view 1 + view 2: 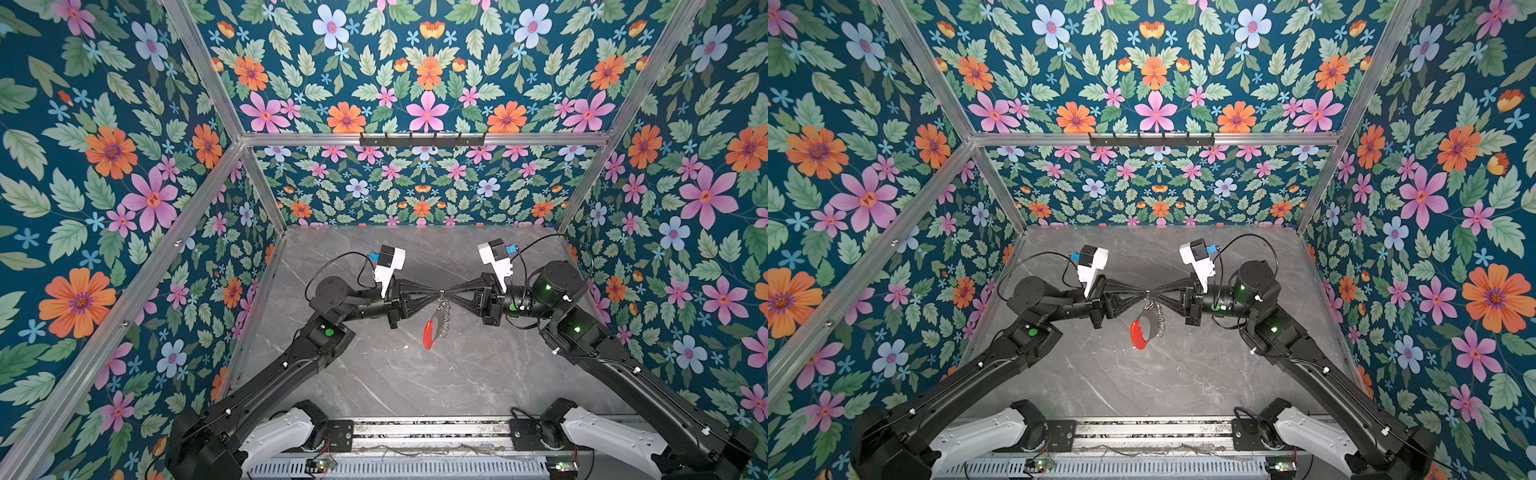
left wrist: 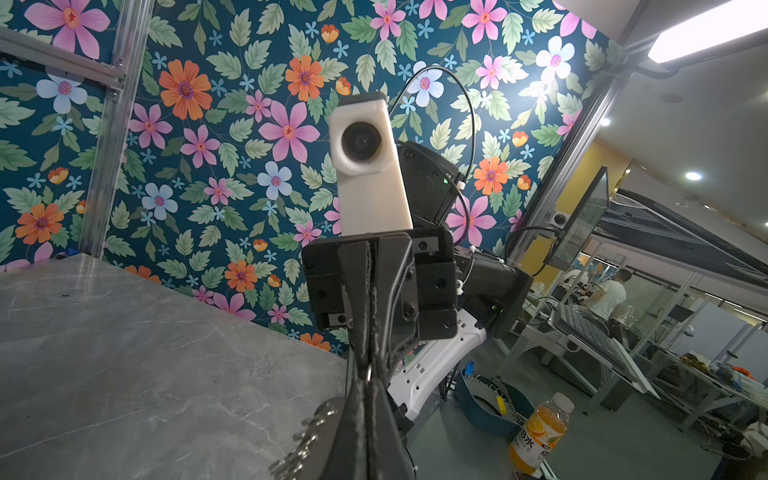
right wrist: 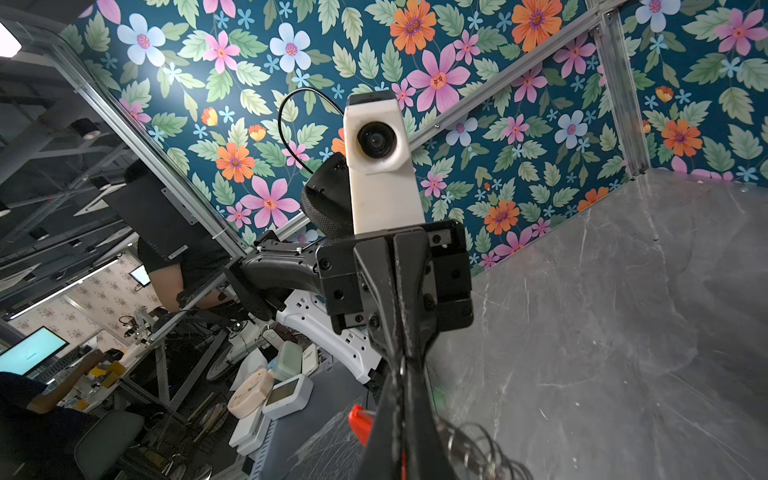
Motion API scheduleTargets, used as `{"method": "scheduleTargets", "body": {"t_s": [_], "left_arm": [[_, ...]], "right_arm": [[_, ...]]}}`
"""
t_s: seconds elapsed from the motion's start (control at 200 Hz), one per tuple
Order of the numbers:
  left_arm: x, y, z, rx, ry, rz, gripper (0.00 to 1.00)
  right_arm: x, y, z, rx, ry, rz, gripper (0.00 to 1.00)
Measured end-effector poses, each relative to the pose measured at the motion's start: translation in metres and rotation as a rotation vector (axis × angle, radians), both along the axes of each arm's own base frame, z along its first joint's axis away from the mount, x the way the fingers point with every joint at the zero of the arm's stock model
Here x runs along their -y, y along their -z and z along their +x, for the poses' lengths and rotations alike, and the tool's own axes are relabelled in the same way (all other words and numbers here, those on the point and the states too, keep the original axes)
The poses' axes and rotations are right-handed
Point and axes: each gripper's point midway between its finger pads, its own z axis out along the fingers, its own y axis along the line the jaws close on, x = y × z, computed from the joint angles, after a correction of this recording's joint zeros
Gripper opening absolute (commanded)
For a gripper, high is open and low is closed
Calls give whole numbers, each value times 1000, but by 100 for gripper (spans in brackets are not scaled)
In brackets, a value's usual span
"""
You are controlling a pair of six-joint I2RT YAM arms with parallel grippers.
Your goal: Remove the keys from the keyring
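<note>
Noted: left claw (image 1: 437, 292) and right claw (image 1: 452, 292) meet tip to tip, both pinched shut on the top loop of the keyring (image 1: 434, 327). The keyring hangs just below their tips

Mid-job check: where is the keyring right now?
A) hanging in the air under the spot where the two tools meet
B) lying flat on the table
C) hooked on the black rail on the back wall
A: in both top views the keyring dangles under the touching tips of the left tool and right tool, above the table.
</note>
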Motion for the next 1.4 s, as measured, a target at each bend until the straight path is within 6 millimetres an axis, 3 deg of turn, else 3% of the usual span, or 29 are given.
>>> {"method": "scheduleTargets", "body": {"t_s": [0.205, 0.415, 0.55, 0.73, 0.915, 1.4], "left_arm": [[-2, -5, 2, -3, -33, 59, 40], [1, -2, 7, -11, -54, 169, 42], [5, 10, 10, -30, -45, 237, 40], [12, 23, 10, -61, 9, 300, 28], [14, 27, 5, -77, 58, 321, 14], [19, 33, 3, -108, 109, 342, 17]], "right_arm": [[2, -3, 0, -7, 9, -97, 0], [2, 0, -2, -53, -13, -231, 0], [3, 3, -4, -94, -38, -311, 0], [4, 21, -5, -169, -67, -417, 0], [8, 24, -8, -182, -67, -461, 0], [7, 28, -2, -196, -59, -507, 0]]}}
